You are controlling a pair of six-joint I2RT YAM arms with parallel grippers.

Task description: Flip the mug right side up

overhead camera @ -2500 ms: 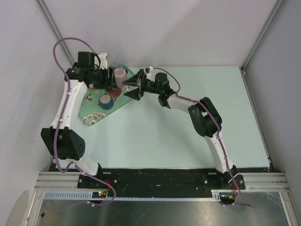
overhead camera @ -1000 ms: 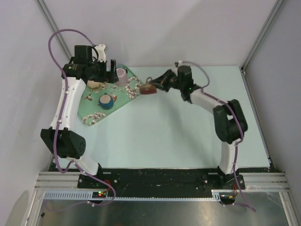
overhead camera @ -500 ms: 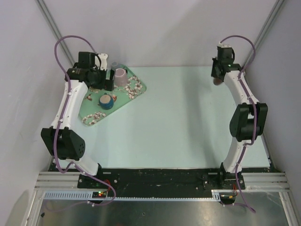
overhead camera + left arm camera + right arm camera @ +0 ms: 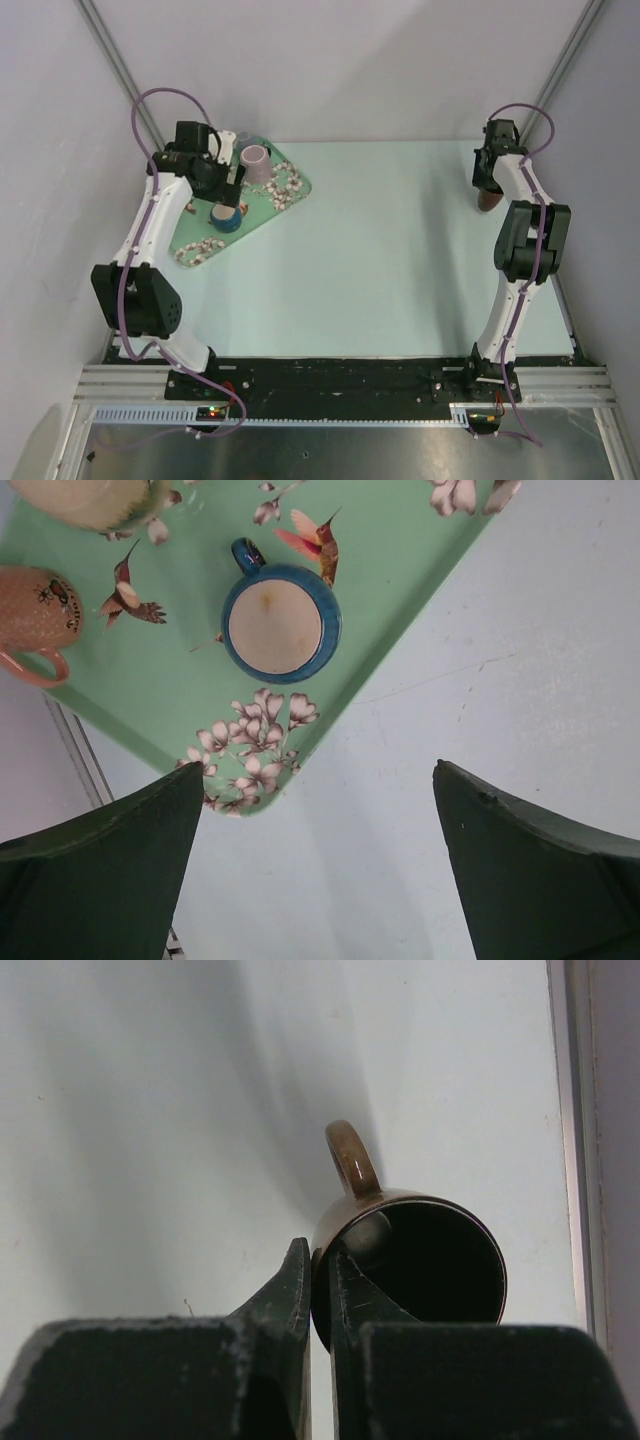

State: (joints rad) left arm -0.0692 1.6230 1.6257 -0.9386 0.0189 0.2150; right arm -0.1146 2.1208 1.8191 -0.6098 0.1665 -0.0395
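Brown mug (image 4: 440, 1222) is way over at the far right side of the table (image 4: 380, 250), close to the side rail, and its open mouth faces straight into the right wrist camera, so you're looking down into the dark inside. The right gripper (image 4: 320, 1255) is clenched on the mug's wall, with the jaws almost together. One finger is outside the rim and the other is tucked just inside, with only the wall between them. The handle sticks out on the side away from the fingers. Can't tell whether the bottom is actually touching the table.

The left gripper (image 4: 318, 770) is spread wide and grasping nothing, hanging over the corner of the green flowery tray (image 4: 150, 700). On that tray there's a blue cup (image 4: 275, 625) sitting upside down, plus a peach mug (image 4: 40, 610) near the edge.
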